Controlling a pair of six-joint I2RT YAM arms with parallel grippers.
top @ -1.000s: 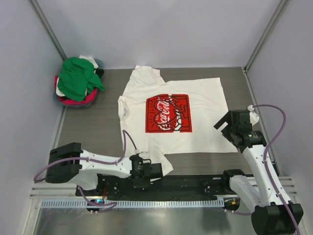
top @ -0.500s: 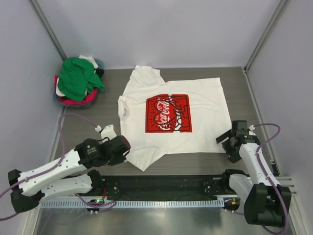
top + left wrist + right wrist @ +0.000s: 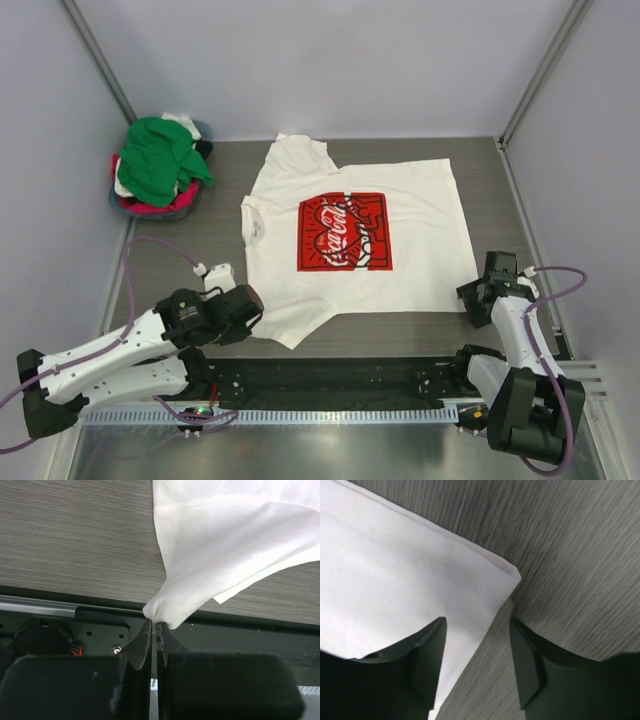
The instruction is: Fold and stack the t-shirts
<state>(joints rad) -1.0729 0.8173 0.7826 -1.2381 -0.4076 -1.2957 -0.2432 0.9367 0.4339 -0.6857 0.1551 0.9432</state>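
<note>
Top view: cream shirt [image 3: 345,232] lies flat mid-counter [image 3: 200,250]. Shirt pile [image 3: 160,170] sits at 10 o'clock. Left pincer [image 3: 255,300] is at the shirt's 7 o'clock, right pincer [image 3: 480,298] at 4 o'clock.
Left wrist: pincer clamped on bunched shirt edge, probably to start the fold.
Right wrist: pincer wide, straddling hem corner [image 3: 507,575], not gripping.

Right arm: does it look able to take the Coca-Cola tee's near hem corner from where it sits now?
Probably yes. The right gripper is open right at the hem corner, one finger over cloth, the other over bare table, and the shirt's edge lies between them.
</note>
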